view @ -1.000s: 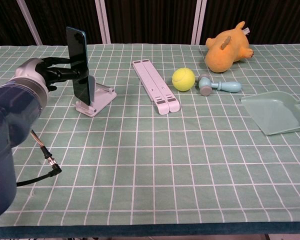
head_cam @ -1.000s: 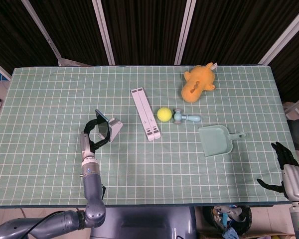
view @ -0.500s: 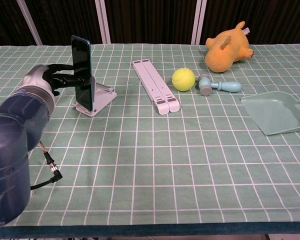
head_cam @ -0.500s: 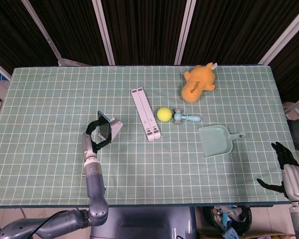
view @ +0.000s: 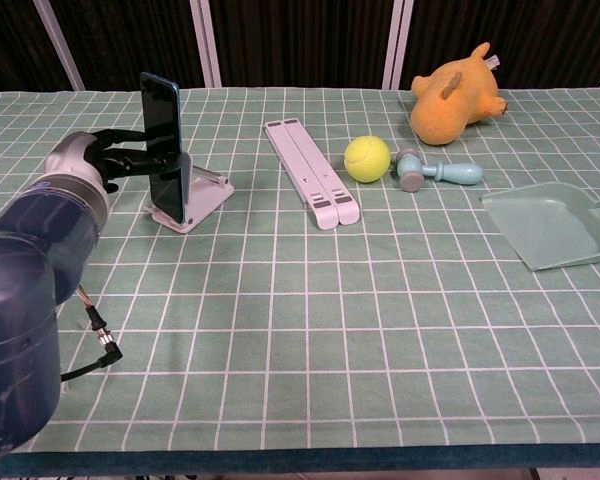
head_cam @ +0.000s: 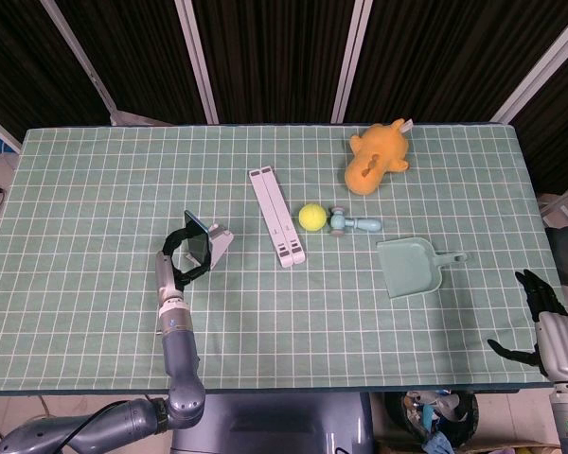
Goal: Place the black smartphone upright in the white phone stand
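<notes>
1. Dark slatted panels ran behind the table [head_cam: 95, 170], which wore a green cloth with a white grid
2. We saw the black smartphone [view: 162, 140] standing upright on its short edge, its bottom end sitting in the white phone stand [view: 202, 195], over on the left part of the cloth
3. Our left hand [view: 108, 158] was right up against the phone, dark fingers [view: 132, 154] reaching to its edges and gripping it around mid-height; from the head view the fingers [head_cam: 178, 241] wrapped both sides of the phone [head_cam: 197, 246]
4. That left forearm came up from the near edge of the table, filling the lower left corner of the chest view
5. Our right hand [head_cam: 541, 312] hung off the right end of the table, well apart from everything, fingers spread and nothing in it
6. Just right of the stand lay a long white folded stand [view: 310, 185], flat and angled across the grid
7. Next to that was a yellow-green tennis ball [view: 367, 158], with a little blue toy hammer [view: 432, 170] just beside it
8. An orange plush toy [view: 458, 95] lay toward the far right of the cloth
9. A pale green dustpan [view: 552, 228] sat near the right edge, handle pointing right
10. Couldn't tell from either view how deep the phone sat in the stand's slot
</notes>
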`<act>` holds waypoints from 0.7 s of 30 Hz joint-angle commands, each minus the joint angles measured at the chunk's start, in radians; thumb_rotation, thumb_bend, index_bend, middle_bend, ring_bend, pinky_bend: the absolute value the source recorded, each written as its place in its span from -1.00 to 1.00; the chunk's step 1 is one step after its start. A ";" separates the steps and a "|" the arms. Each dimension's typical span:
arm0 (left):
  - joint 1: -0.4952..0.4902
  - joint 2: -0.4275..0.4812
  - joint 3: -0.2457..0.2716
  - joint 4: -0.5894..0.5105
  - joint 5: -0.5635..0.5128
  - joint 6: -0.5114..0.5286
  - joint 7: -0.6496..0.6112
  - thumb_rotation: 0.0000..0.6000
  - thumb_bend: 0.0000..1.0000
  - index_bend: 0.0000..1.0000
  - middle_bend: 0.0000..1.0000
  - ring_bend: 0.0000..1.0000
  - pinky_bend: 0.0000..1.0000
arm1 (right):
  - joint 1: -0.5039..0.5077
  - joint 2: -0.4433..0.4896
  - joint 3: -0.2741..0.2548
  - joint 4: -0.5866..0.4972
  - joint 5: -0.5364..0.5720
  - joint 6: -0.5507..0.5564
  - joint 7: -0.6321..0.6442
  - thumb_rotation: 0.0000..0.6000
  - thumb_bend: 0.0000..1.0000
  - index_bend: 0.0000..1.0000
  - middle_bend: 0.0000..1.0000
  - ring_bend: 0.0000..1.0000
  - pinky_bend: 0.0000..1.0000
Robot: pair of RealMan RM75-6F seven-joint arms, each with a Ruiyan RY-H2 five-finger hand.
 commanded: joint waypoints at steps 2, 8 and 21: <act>0.006 -0.001 0.005 0.010 0.009 -0.008 -0.010 1.00 -0.19 -0.06 0.10 -0.74 -0.89 | 0.000 0.000 0.000 -0.001 0.000 0.001 -0.002 1.00 -0.80 -1.00 -1.00 -1.00 -0.60; 0.011 -0.005 0.009 0.030 0.017 -0.018 -0.015 1.00 -0.19 -0.06 0.10 -0.74 -0.89 | -0.001 0.001 0.000 -0.002 0.000 0.001 -0.002 1.00 -0.80 -1.00 -1.00 -1.00 -0.60; 0.028 -0.001 0.018 0.047 0.054 -0.049 -0.057 1.00 -0.19 -0.07 0.09 -0.74 -0.88 | -0.001 0.001 0.000 -0.003 0.001 0.000 0.000 1.00 -0.80 -1.00 -1.00 -1.00 -0.60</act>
